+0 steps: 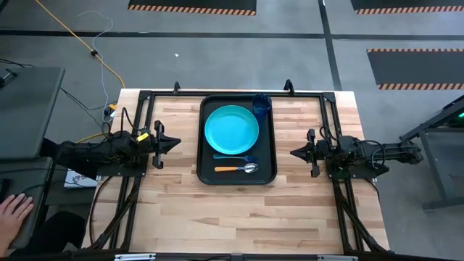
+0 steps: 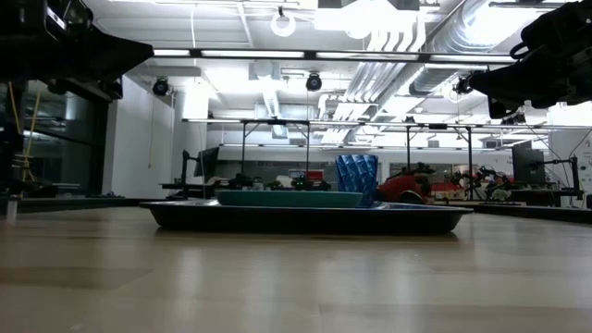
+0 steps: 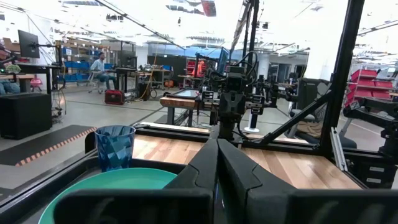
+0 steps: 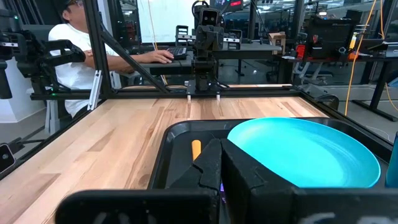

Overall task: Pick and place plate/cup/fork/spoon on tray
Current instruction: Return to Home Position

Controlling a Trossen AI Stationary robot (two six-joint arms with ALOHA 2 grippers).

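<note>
Dark fingers (image 3: pixel 198 167) of the left gripper (image 1: pixel 174 143), pressed together to a point and holding nothing, fill the foreground of the left wrist view and aim across the wooden table (image 1: pixel 304 210) toward the black tray (image 1: pixel 201 138) at its middle. Opposite, the right gripper (image 1: pixel 294 153) hangs above the table on the tray's other side, its fingers likewise drawn together and empty, and both arms sit well clear of the tray. Inside the tray, the turquoise plate (image 1: pixel 231 126) lies flat and takes up the half toward the top of the high view. Just beside its rim, the dark blue cup (image 1: pixel 262 104) stands upright in the corner on the right arm's side. Across the tray's other half lies the fork (image 1: pixel 235 156), close to the plate, its teal handle toward the left arm and its blue tines toward the right. Parallel to it and nearer the tray's edge lies the spoon (image 1: pixel 238 169), orange handle toward the left arm, silver bowl toward the right. Beyond the table, a seated person in a white top (image 4: pixel 68 56) appears in the right wrist view, and a hand (image 1: pixel 13 214) rests at the lower left edge of the high view.
</note>
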